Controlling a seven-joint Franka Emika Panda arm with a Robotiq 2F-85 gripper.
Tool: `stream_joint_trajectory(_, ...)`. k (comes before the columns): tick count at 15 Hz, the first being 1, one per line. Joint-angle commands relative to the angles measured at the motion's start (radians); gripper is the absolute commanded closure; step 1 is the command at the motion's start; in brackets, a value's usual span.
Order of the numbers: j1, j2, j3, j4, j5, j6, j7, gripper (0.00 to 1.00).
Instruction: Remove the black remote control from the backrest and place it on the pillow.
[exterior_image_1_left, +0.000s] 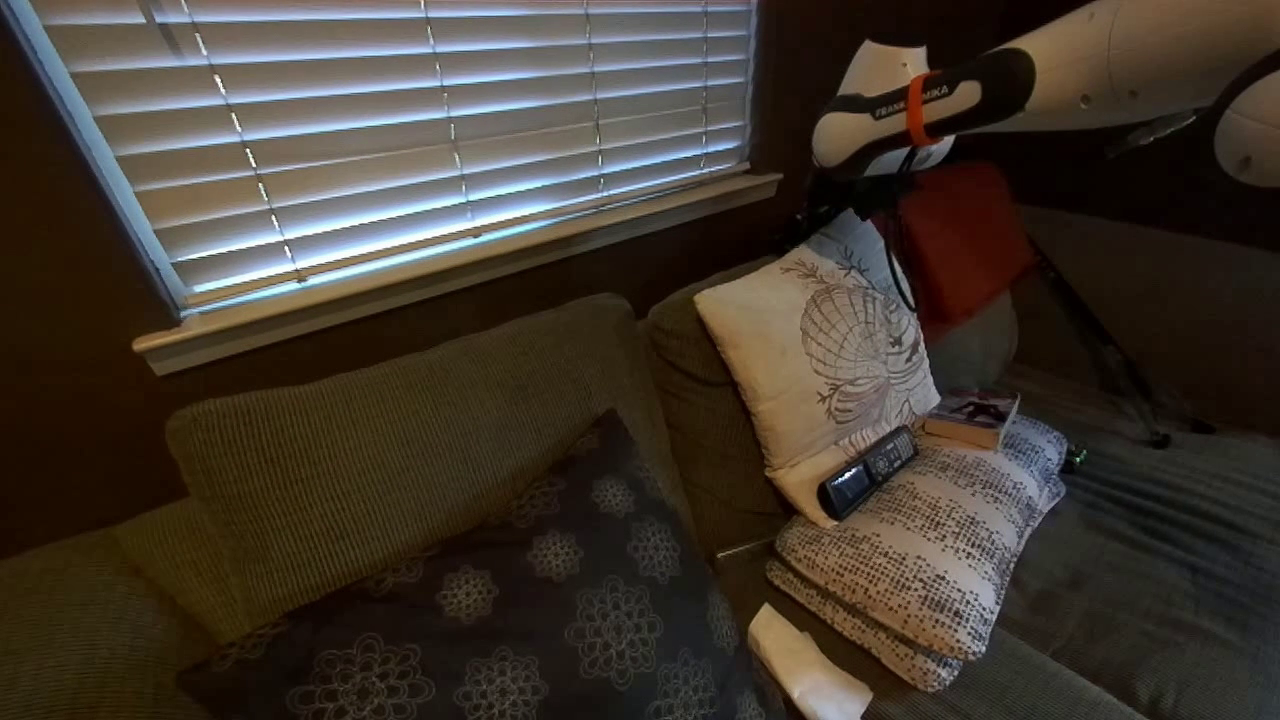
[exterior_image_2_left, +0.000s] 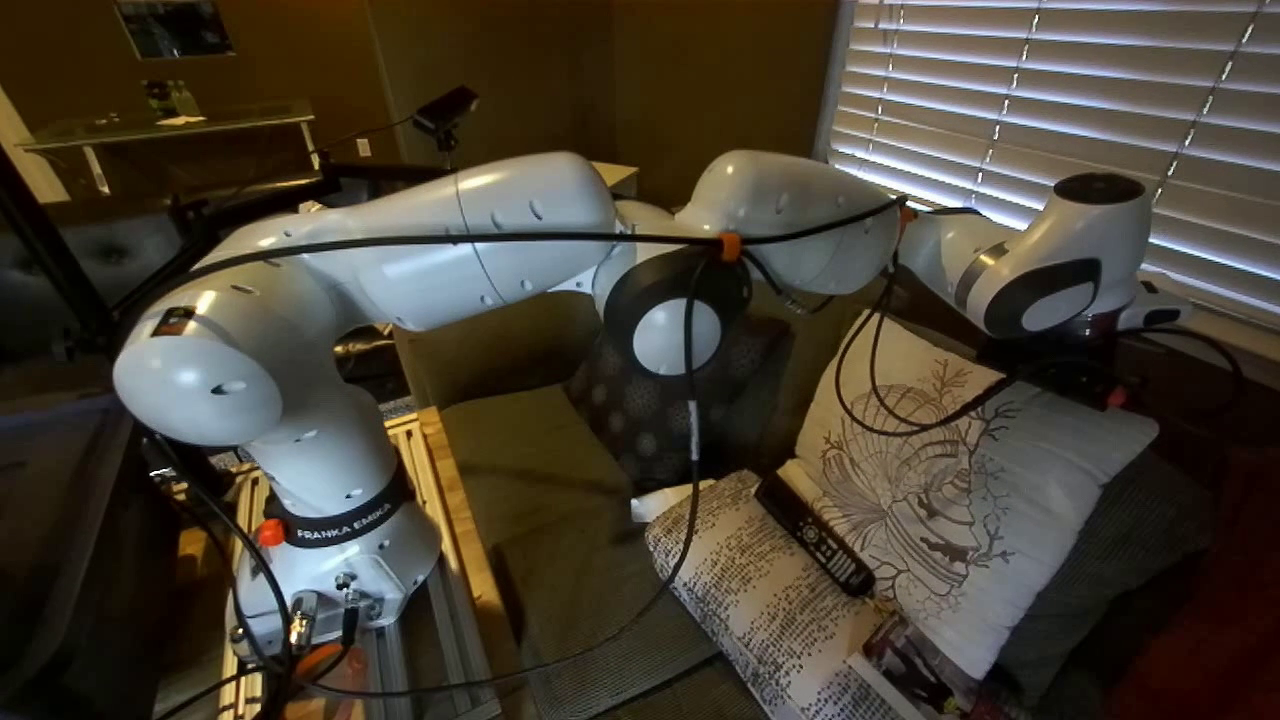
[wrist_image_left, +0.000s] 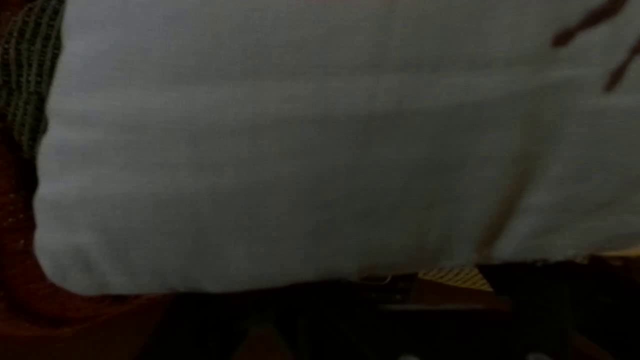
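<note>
Dim rm, olive-brown couch backrest (exterior_image_1_left: 400, 440) under window blinds (exterior_image_1_left: 400, 140). Robot base (exterior_image_2_left: 345, 560) + desk (exterior_image_2_left: 250, 118) show in an exterior view; wrist view is mostly shell pillow (wrist_image_left: 250, 165) cloth, rust-red fabric (wrist_image_left: 15, 245) at edge. Count: 1 shell pillow, 1 dark floral cushion (exterior_image_1_left: 540, 600), 2 speckled cushions (exterior_image_1_left: 930, 535) stacked, 1 book (exterior_image_1_left: 972, 418), 1 long dark remote (exterior_image_1_left: 868, 472) w/ pale btns, lying where shell pillow meets speckled cushions. Small black remote: can't tell where. 1 gripper (exterior_image_1_left: 806, 212) by shell pillow's top; wide or narrow, can't tell.
</note>
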Motion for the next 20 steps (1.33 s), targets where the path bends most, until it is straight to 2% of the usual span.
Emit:
stream_joint_trajectory(1,-0.004,0.027,0.008,0.049,0.004,-0.015,-0.012,0.00)
stream_joint_trajectory(11,-0.007,0.058,0.013,0.067,0.021,0.119,0.094,0.00)
stream_joint_trajectory(17,-0.003,0.062,0.005,0.058,0.008,0.094,0.099,0.00)
stream_joint_trajectory(18,-0.002,0.063,0.003,0.057,0.005,0.090,0.097,0.10)
stream_joint_trajectory(19,-0.001,0.064,0.002,0.057,0.004,0.085,0.095,0.26)
stream_joint_trajectory(20,-0.001,0.064,0.003,0.057,0.004,0.082,0.094,0.34)
